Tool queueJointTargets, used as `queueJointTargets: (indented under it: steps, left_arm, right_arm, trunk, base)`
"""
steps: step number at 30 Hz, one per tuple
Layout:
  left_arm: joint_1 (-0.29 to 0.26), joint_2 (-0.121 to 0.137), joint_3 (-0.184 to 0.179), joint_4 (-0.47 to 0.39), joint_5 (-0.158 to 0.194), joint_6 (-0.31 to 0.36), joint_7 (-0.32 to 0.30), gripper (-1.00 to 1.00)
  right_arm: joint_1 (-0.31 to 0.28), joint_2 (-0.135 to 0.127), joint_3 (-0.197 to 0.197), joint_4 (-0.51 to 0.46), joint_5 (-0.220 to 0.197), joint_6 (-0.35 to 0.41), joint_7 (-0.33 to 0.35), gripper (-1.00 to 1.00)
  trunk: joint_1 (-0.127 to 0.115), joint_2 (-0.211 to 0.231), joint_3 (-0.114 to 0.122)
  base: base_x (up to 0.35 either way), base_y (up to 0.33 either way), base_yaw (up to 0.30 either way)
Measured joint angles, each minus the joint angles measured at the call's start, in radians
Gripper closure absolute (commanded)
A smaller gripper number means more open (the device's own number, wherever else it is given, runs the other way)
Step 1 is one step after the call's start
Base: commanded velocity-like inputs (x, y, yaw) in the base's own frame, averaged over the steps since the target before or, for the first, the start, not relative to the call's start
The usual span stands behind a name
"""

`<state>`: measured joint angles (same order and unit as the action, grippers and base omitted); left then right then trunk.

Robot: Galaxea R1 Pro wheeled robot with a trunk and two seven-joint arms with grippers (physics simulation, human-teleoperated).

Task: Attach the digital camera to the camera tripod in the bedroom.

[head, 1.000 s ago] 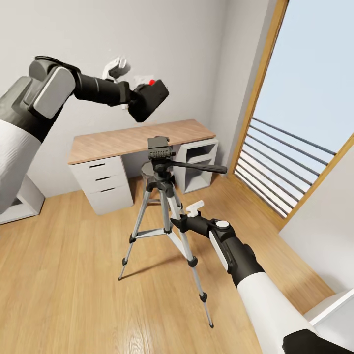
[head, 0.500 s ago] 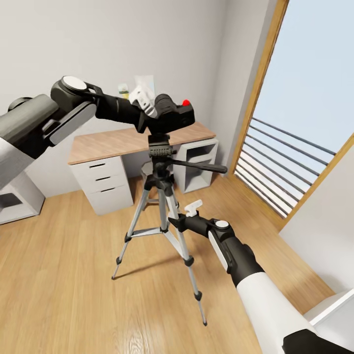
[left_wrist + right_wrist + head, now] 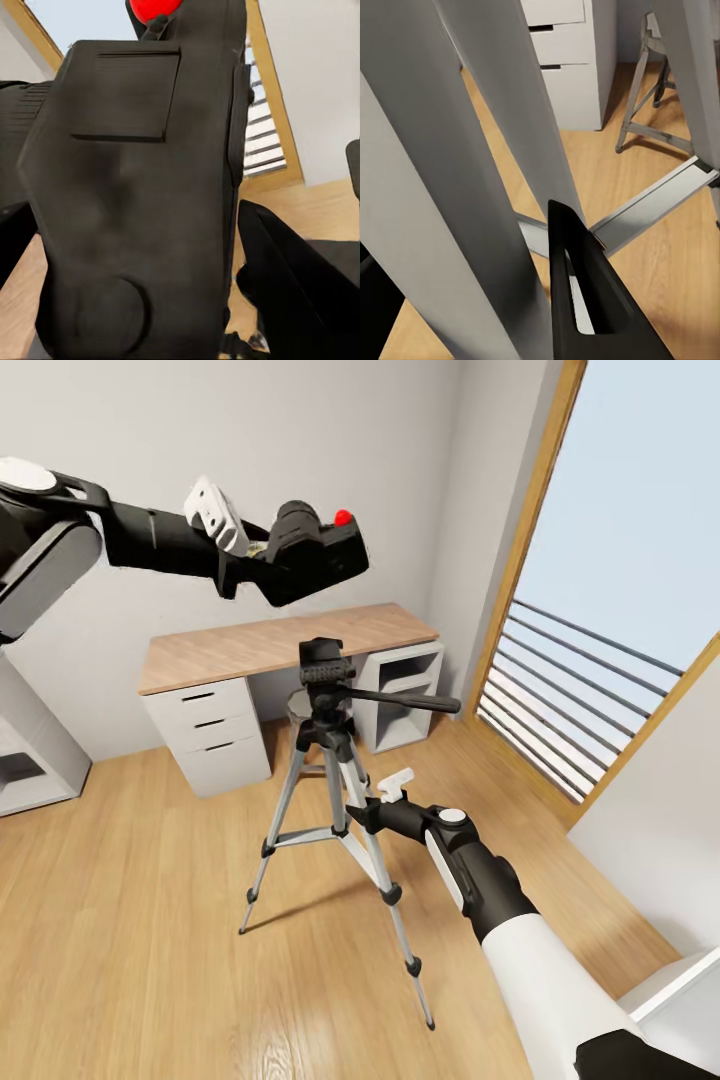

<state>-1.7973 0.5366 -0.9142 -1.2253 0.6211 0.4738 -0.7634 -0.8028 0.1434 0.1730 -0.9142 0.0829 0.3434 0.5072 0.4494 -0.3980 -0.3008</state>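
Observation:
The black digital camera [image 3: 318, 552], with its red button on top, hangs in the air above and slightly left of the camera tripod's black head [image 3: 322, 660], a clear gap between them. My left gripper [image 3: 270, 565] is shut on it; in the left wrist view the camera body [image 3: 135, 187] is very close, with a dark finger [image 3: 300, 292] on each side of it. The camera tripod [image 3: 340, 790] stands on the wood floor, its pan handle [image 3: 410, 702] pointing right. My right gripper [image 3: 358, 817] is shut on one silver leg [image 3: 510, 112], with a black fingertip [image 3: 585, 300] alongside it.
A wood-topped white desk [image 3: 240, 645] with drawers [image 3: 566, 67] stands against the back wall. A round stool [image 3: 298, 705] sits just behind the tripod. The tall window with railing bars [image 3: 590, 690] fills the right side. A white shelf unit [image 3: 40, 760] is at the left.
Half a second ago the camera was down against the tripod head and the tripod had shifted slightly. Now the left arm has lifted the camera up and left, and the tripod is back in place.

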Motion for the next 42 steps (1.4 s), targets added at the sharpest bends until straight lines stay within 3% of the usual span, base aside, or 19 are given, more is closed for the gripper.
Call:
queueJointTargets:
  steps: [3, 7, 14, 18, 24, 25, 34, 39, 42]
  left_arm:
    - [0.000, 0.079, 0.047, -0.083, 0.001, 0.006, -0.004, 1.00]
    - [0.000, 0.136, 0.069, -0.129, 0.010, 0.009, -0.007, 1.00]
    - [0.000, 0.163, 0.075, -0.164, 0.016, 0.014, -0.012, 1.00]
    - [0.001, 0.166, 0.077, -0.173, 0.024, 0.062, -0.015, 1.00]
    - [0.000, 0.163, 0.076, -0.177, 0.052, 0.184, -0.052, 1.00]
    - [0.001, 0.160, 0.077, -0.177, 0.061, 0.234, -0.088, 1.00]
    - [0.000, 0.145, 0.074, -0.206, 0.058, 0.311, -0.112, 1.00]
    - [0.000, 0.046, 0.071, -0.211, 0.051, 0.321, -0.096, 1.00]
    - [0.000, 0.021, 0.071, -0.209, 0.038, 0.320, -0.092, 1.00]
  right_arm:
    - [0.000, 0.000, 0.000, 0.000, 0.000, 0.000, 0.000, 1.00]
    - [0.000, 0.000, 0.000, 0.000, 0.000, -0.001, 0.000, 1.00]
    - [0.000, 0.000, 0.000, 0.001, 0.000, -0.002, 0.000, 1.00]
    - [0.000, 0.000, 0.000, 0.002, 0.000, -0.004, -0.001, 1.00]
    - [0.000, 0.000, 0.000, 0.002, 0.000, -0.006, -0.002, 1.00]
    - [0.000, 0.000, 0.000, 0.002, 0.000, -0.006, -0.002, 1.00]
    - [0.000, 0.000, 0.000, 0.001, 0.000, -0.005, -0.003, 1.00]
    - [0.000, 0.000, -0.001, 0.001, -0.002, 0.000, -0.004, 1.00]
    - [0.000, 0.000, -0.001, 0.001, -0.002, 0.000, -0.004, 1.00]
  trunk:
    - [0.000, 0.000, 0.000]
    - [0.000, 0.000, 0.000]
    - [0.000, 0.000, 0.000]
    - [0.000, 0.000, 0.000]
    - [0.000, 0.000, 0.000]
    - [0.000, 0.000, 0.000]
    - [0.000, 0.000, 0.000]
    - [0.000, 0.000, 0.000]
    - [0.000, 0.000, 0.000]
  base:
    - [0.000, 0.000, 0.000]
    - [0.000, 0.000, 0.000]
    - [0.000, 0.000, 0.000]
    - [0.000, 0.000, 0.000]
    - [0.000, 0.000, 0.000]
    - [0.000, 0.000, 0.000]
    - [0.000, 0.000, 0.000]
    - [0.000, 0.000, 0.000]
    - [0.000, 0.000, 0.000]
